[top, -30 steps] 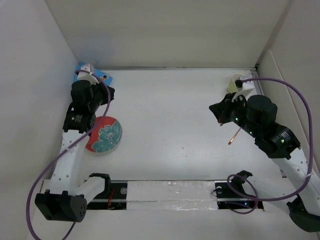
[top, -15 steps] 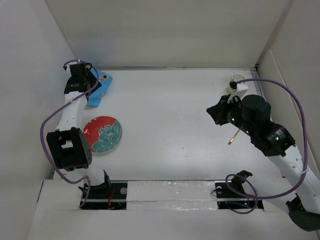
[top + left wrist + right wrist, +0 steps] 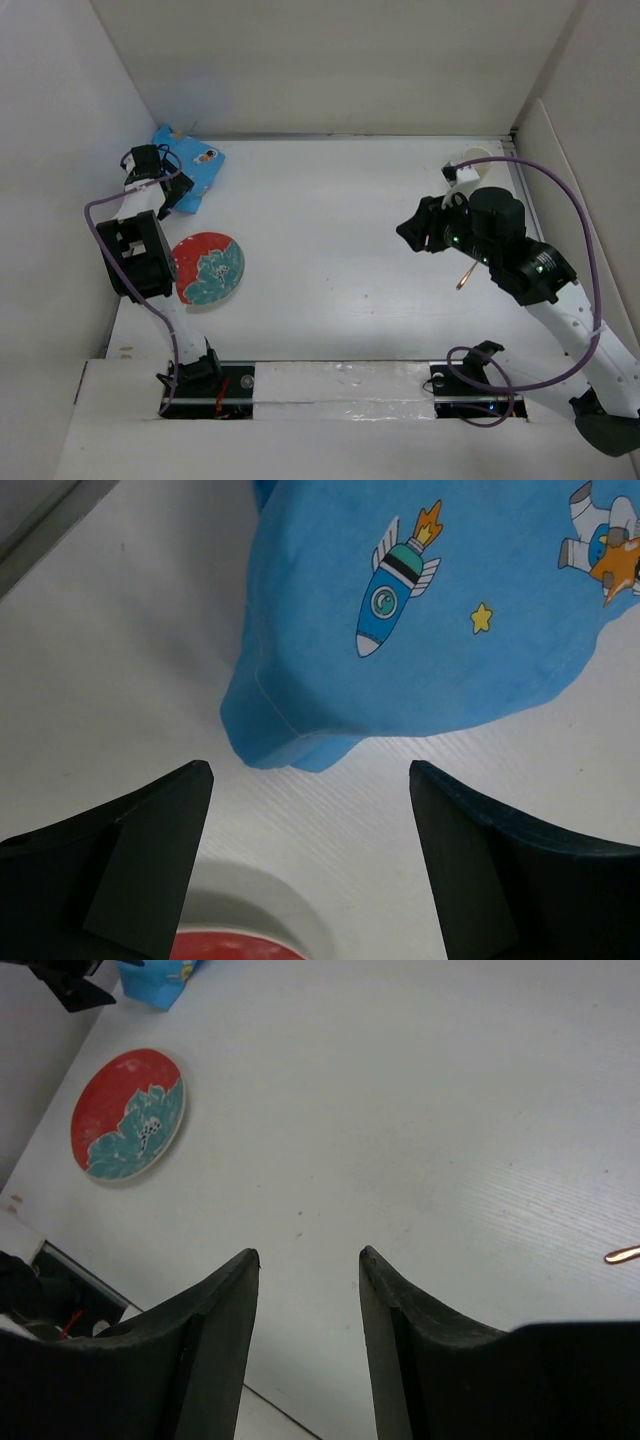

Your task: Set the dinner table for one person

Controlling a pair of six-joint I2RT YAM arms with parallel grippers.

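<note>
Blue rocket-print cloth placemat (image 3: 430, 610) lies not yet grasped on the white counter (image 3: 330, 220); left pincer (image 3: 308, 780) gapes empty, right pincer (image 3: 309, 1255) half-open, empty; setting barely begun.

The left arm (image 3: 135, 255) is reaching down toward the far-left corner of the dinner table (image 3: 330, 230), where a second ago its gripper was held high. The left gripper (image 3: 308, 780) is coming down beside the blue placemat (image 3: 195, 165), which it was covering a second ago, and its jaws are spreading wide with nothing between them. The placemat is showing far more of its printed face. The right arm (image 3: 520, 260) is swinging toward the middle, carrying the right gripper (image 3: 307, 1255) leftward, and its jaws are parting from fully closed to a clear gap.
</note>
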